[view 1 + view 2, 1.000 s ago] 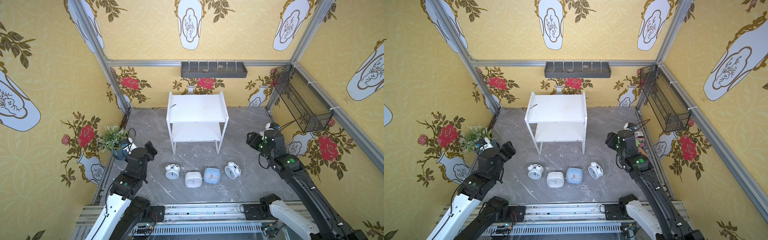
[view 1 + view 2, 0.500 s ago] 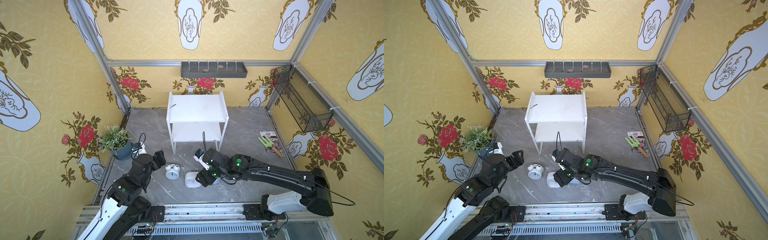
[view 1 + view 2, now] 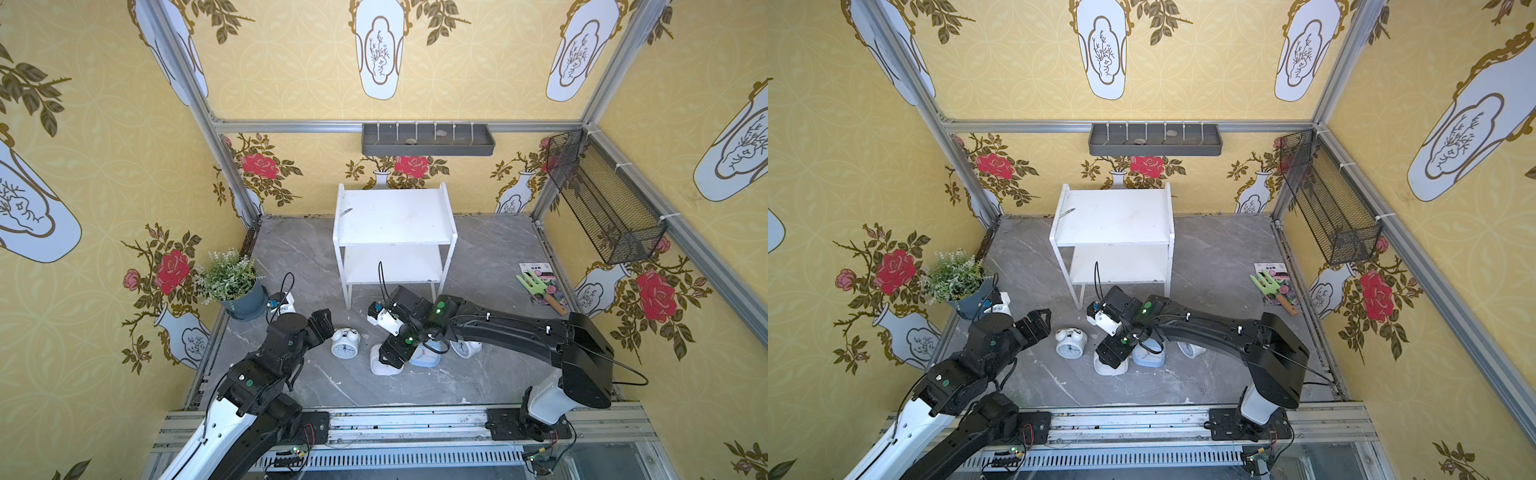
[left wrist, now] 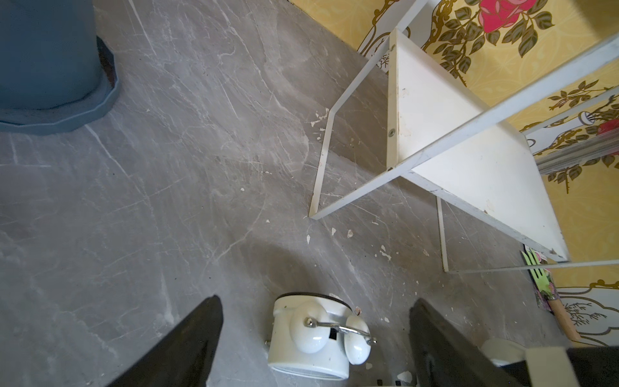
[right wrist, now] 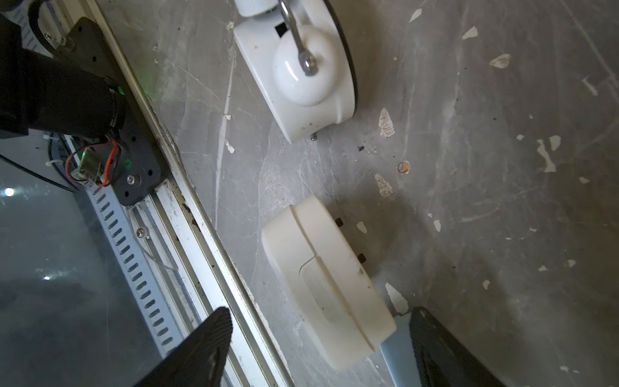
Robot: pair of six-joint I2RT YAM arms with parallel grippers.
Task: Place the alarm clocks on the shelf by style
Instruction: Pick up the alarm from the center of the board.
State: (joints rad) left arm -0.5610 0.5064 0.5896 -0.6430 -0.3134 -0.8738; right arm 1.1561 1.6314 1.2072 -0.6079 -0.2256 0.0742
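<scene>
Shelf [image 3: 395,216] stands upright at the back centre of the grey table [image 3: 291,257], against the rear wall. All four alarm clocks are on the table in a row in front of the shelf, none on either board. From the left arm's side the row runs: first twin-bell clock [image 3: 345,343], upright with its face toward the front rail; white square clock [image 3: 382,365]; light blue clock [image 3: 424,357] just beside it; second twin-bell clock [image 3: 465,348], largely covered by the right arm [image 3: 519,332]. Left arm [image 3: 266,374] reaches in well above the table, and the left jaws stand wide apart just beside the first twin-bell clock. In the left wrist view that clock [image 4: 311,338] sits between the two fingers with clear gaps on both sides, no contact. Right arm stretches across the row, and the right jaws stand wide apart directly above the white square clock. In the right wrist view this clock [image 5: 328,284] lies between the fingers, one finger close to its corner; contact there cannot be confirmed, and nothing is gripped. Also noted: potted plant [image 3: 232,282] at the left wall, green garden fork [image 3: 536,286] on a seed packet [image 3: 536,268] at the right wall, grey wall tray [image 3: 428,139], black mesh basket [image 3: 602,199].
</scene>
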